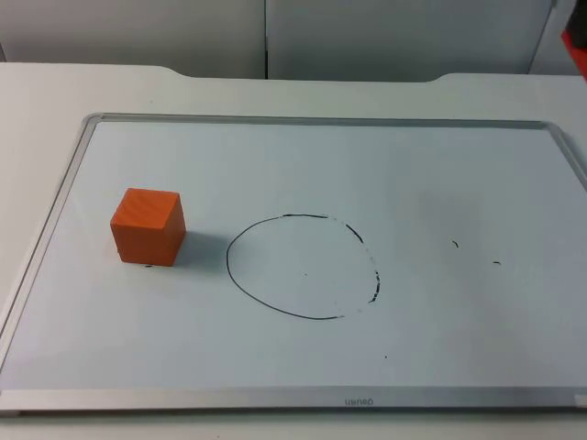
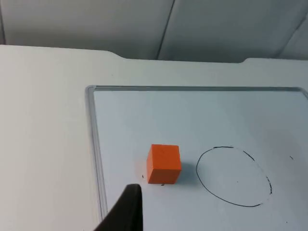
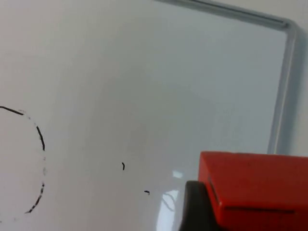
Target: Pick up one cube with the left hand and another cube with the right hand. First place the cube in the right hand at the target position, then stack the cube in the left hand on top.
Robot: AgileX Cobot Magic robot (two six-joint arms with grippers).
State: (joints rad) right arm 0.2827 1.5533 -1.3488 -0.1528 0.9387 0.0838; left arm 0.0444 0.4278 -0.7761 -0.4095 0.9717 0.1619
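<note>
Red cube (image 3: 255,190) against right end effector's fingertip (image 3: 195,207)

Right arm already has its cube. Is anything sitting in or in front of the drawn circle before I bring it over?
Nothing visible does. The drawn circle is bare inside, and the whiteboard on the right gripper's side carries only small ink marks. The orange cube sits outside the circle, on its left side.

1. Even, bright light is falling from above on the whiteboard (image 1: 413,183); nothing is looking dim.
2. The orange cube (image 1: 148,225) is throwing a soft shadow to its right, toward the drawn circle (image 1: 303,267).
3. In the right wrist view a small glare spot is shining on the board beside the red cube (image 3: 255,192), which is looking slightly soft.
</note>
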